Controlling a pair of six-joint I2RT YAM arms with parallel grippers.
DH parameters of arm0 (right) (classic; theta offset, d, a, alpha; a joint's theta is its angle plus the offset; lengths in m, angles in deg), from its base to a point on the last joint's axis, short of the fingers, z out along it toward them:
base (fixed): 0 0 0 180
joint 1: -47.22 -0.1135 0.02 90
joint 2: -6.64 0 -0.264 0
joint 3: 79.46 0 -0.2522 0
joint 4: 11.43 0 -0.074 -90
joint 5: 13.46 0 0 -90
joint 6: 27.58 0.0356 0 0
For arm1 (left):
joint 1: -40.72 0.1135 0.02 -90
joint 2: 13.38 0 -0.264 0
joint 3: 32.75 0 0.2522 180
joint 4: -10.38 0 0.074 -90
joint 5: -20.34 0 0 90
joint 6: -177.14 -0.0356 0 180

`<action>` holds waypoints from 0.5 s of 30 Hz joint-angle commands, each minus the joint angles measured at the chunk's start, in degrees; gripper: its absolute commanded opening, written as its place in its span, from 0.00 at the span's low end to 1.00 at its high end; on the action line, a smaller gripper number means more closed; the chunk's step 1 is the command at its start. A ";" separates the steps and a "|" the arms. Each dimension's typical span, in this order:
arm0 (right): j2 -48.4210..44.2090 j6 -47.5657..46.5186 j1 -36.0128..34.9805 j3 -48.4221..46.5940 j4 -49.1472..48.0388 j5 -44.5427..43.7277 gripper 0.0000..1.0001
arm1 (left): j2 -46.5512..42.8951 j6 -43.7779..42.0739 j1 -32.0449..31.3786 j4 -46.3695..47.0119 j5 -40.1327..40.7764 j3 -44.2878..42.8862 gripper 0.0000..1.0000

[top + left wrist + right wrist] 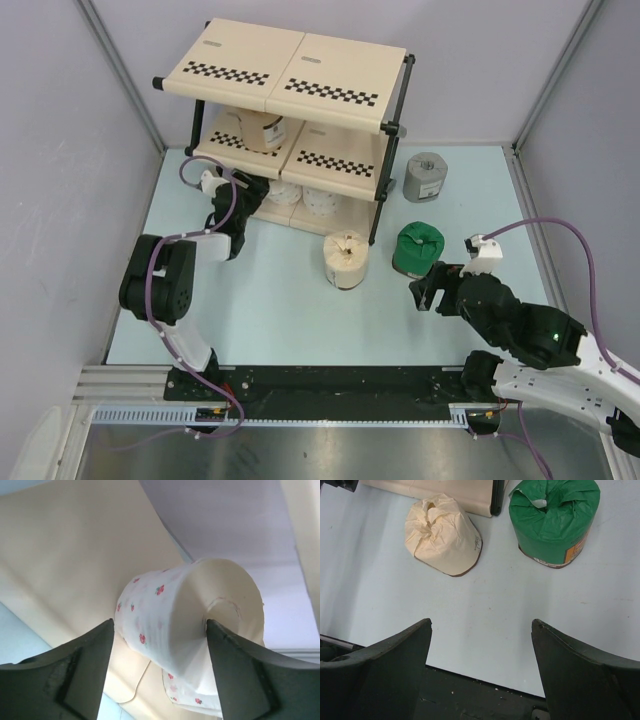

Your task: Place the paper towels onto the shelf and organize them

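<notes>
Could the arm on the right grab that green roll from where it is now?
Probably yes. The right gripper is open and sits close to the green roll, with only bare table between them. The tan roll stands off to one side.

A roll (170,600) sits between the left gripper's (160,621) jaws, reaching past the right-hand jaw, with a shelf panel (65,555) behind it. Ahead of the right gripper's (480,625) jaws, on the table (485,610), a paper-wrapped roll (442,535) stands ahead-left and a plastic-wrapped roll (552,520) ahead-right. A shelf post (496,497) stands farther back between them.
</notes>
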 commanded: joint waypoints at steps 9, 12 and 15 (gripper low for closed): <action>-1.44 1.59 0.11 0.61 -0.46 0.25 0.86 | -1.59 0.66 0.35 6.58 -2.67 1.86 0.81; -1.97 1.86 0.19 0.61 0.06 0.25 0.86 | -2.11 0.66 0.26 6.66 -3.11 2.04 0.81; -2.68 2.21 0.19 0.87 0.59 0.07 0.86 | -3.34 0.66 0.26 6.75 -3.55 2.83 0.81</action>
